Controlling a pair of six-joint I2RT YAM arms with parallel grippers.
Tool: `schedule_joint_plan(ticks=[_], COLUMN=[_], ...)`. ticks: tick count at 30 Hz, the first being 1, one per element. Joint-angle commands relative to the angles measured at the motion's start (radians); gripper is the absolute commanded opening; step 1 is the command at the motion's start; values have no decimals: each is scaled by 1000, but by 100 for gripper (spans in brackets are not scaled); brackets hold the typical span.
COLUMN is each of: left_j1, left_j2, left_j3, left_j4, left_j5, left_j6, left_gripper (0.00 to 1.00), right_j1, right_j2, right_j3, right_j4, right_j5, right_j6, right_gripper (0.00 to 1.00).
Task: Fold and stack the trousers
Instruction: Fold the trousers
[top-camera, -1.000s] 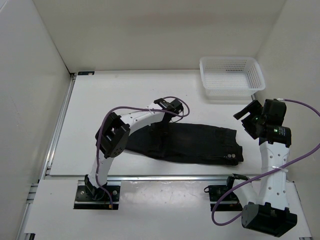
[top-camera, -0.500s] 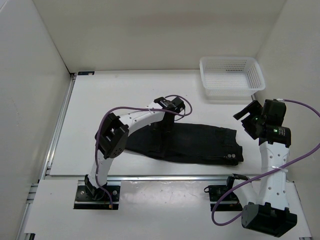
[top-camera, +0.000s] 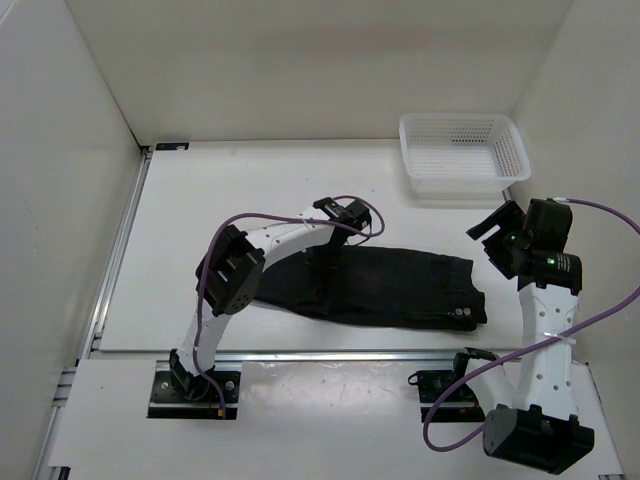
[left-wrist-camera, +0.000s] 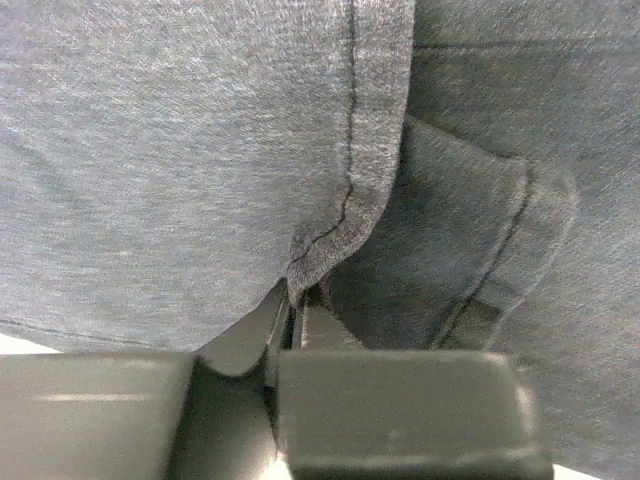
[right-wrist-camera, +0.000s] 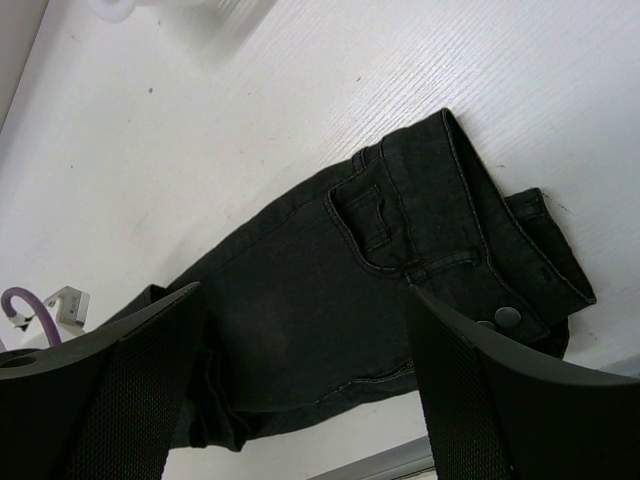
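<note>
The black trousers (top-camera: 400, 285) lie folded lengthwise across the middle of the table, waistband and buttons toward the right. My left gripper (top-camera: 335, 248) reaches down at their far edge, left of centre. In the left wrist view the jaws (left-wrist-camera: 298, 300) stand pressed together on a stitched hem of the trousers (left-wrist-camera: 200, 150). My right gripper (top-camera: 490, 235) hangs high off the table's right side, open and empty. Its two fingers frame the trousers (right-wrist-camera: 330, 300) from above, with the right gripper (right-wrist-camera: 305, 290) well clear of the cloth.
A white mesh basket (top-camera: 463, 150) stands at the back right corner, and its blurred edge (right-wrist-camera: 180, 10) shows in the right wrist view. White walls close in the table on the left, back and right. A metal rail (top-camera: 300, 352) runs along the near edge.
The left gripper has closed onto the trousers' hem at the far edge, and has stayed in place. The right arm has not moved.
</note>
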Motion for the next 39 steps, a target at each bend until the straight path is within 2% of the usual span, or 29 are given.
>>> schedule_joint_plan(ticks=[1,5,13,22,23,24,25,26,27,28,31,35,36,38,39], left_j1=[-4,16,-10,-71,-97,-106,-106,-117,-117,-117,-117,-117,-117,-117,-117], left_j2=[-63,-168,-320,-308,-294,-276,-237,-225,-225,-234,-246,-161,-145,-111,-101], left_j3=[61,80,-9,-190,-190,-190,-176,-163,-135,-124,-72,21,35,49,49], left_j4=[-63,-81,-60,138,138,138,138,115,115,115,106,35,26,17,17], left_j5=[-65,-74,49,224,233,233,216,193,184,184,152,118,109,89,80], left_j6=[7,28,114,157,186,186,186,186,170,170,148,139,128,119,119], left_gripper=[10,10,10,10,13,35,51,61,65,75,76,76,81,100,100], right_j1=[6,6,6,6,6,6,6,6,6,6,6,6,6,6,6], right_j2=[-13,-4,5,5,5,5,5,5,5,5,5,5,5,5,5], right_j3=[-2,-2,7,7,-2,-2,-2,-2,-2,-2,-2,-2,-2,-2,-2], right_j4=[12,12,12,21,21,21,21,21,21,21,21,21,21,21,21], right_j5=[-6,-6,-15,-15,-15,-15,-15,-15,-15,-15,-15,-15,-15,-15,-15], right_j6=[-14,-14,-14,-14,-14,-14,-14,-14,-14,-14,-14,-14,-14,-14,-14], right_gripper=[84,84,84,84,84,84,84,84,84,84,84,84,84,84,84])
